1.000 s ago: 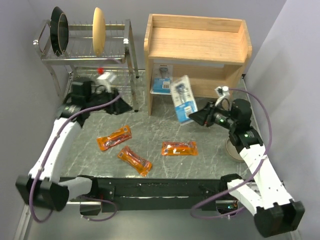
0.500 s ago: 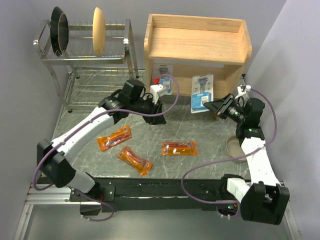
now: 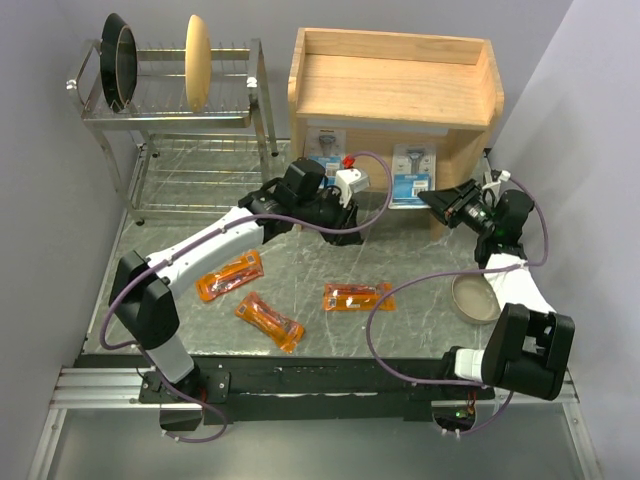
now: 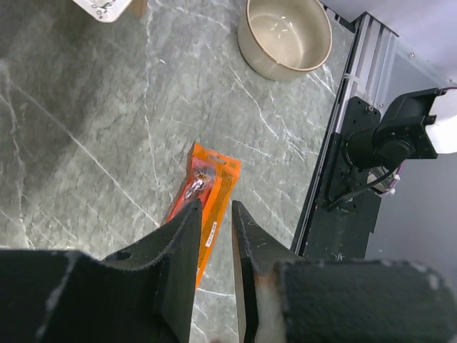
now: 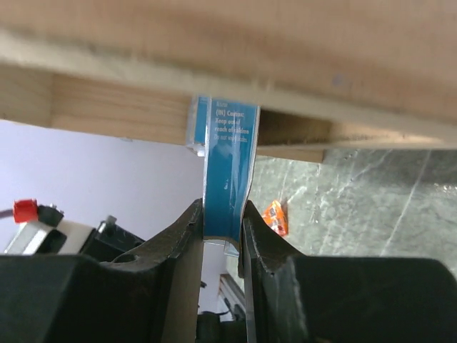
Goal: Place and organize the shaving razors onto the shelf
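Left fingers [image 4: 178, 246]: narrow gap, holding nothing, aimed at an orange packet [image 4: 212, 179] on the bench [image 4: 107, 107]
Right fingers [image 5: 184, 239]: clamped on a blue card [image 5: 227, 171] at the shelf [image 5: 214, 43] lower tier

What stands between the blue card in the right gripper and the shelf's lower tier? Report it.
Nothing visible does. The right gripper holds the blue card at the mouth of the lower tier of the shelf, just under the top board. The other blue card stands further left in that tier, apart from it.
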Robot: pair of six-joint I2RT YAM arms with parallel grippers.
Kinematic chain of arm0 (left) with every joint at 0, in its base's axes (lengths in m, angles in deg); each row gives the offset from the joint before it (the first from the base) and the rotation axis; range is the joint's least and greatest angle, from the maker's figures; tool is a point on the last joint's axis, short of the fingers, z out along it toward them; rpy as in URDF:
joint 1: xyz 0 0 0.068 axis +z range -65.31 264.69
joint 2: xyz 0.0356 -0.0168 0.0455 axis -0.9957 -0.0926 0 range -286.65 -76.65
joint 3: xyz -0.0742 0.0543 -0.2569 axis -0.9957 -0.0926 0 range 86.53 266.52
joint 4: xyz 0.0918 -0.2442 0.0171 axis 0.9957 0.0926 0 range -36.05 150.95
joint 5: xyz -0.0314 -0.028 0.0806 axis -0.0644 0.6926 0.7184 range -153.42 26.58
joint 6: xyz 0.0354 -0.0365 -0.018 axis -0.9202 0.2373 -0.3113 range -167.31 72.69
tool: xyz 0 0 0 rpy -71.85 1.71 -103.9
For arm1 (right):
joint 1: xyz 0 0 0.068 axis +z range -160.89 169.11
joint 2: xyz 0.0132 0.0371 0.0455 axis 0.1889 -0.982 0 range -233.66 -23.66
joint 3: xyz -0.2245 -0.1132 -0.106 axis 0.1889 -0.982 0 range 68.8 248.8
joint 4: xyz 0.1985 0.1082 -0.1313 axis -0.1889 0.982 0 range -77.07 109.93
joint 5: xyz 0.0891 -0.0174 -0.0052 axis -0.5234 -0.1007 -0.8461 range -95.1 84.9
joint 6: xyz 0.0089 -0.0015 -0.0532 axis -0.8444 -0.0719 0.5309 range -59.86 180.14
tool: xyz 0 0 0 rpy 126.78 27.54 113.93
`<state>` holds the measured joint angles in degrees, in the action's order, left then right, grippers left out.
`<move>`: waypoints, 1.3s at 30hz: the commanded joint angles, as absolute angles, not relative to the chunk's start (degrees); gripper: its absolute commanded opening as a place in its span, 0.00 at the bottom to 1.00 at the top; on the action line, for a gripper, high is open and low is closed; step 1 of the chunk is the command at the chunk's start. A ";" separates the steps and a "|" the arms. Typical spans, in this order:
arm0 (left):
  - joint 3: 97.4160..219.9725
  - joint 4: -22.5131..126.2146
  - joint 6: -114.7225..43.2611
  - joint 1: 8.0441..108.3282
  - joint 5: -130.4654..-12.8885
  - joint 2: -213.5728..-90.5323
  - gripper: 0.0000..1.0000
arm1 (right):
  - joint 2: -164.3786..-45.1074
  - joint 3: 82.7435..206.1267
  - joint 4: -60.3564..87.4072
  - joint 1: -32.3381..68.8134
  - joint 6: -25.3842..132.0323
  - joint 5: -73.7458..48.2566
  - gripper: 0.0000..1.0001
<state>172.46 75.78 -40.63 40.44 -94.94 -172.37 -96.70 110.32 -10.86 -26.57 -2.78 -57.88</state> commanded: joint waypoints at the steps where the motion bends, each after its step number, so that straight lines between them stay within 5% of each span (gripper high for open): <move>1: 173.01 71.98 -40.54 40.04 -94.53 -171.22 0.29 | -99.68 114.06 -10.81 -27.50 -2.36 -53.89 0.22; 8: 175.03 68.29 -40.11 39.77 -93.21 -175.25 0.29 | -102.76 118.72 -5.90 -27.68 0.89 -52.30 0.50; 10: 176.69 67.23 -39.75 39.77 -92.33 -177.27 0.29 | -102.41 120.21 -2.56 -27.76 2.82 -52.21 0.94; 11: 177.57 66.62 -39.40 39.77 -92.07 -178.15 0.28 | -101.72 120.83 -0.19 -27.94 4.05 -52.30 1.00; 17: 182.58 62.57 -38.17 38.90 -88.21 -184.22 0.25 | -96.01 123.02 8.22 -28.91 9.04 -52.66 1.00; 24: 191.37 61.43 -35.45 38.02 -78.28 -191.60 0.08 | -89.41 121.19 25.04 -30.66 21.72 -51.95 1.00; 34: 194.45 60.02 -32.90 36.44 -77.65 -194.86 0.01 | -87.82 117.31 21.19 -31.28 20.32 -50.72 1.00; 37: 194.80 59.67 -32.20 36.08 -77.30 -195.21 0.01 | -88.00 117.05 19.35 -31.28 20.50 -51.42 0.92; 39: 195.59 59.15 -31.93 35.91 -76.69 -195.91 0.01 | -88.09 116.44 17.33 -31.19 19.71 -52.21 0.78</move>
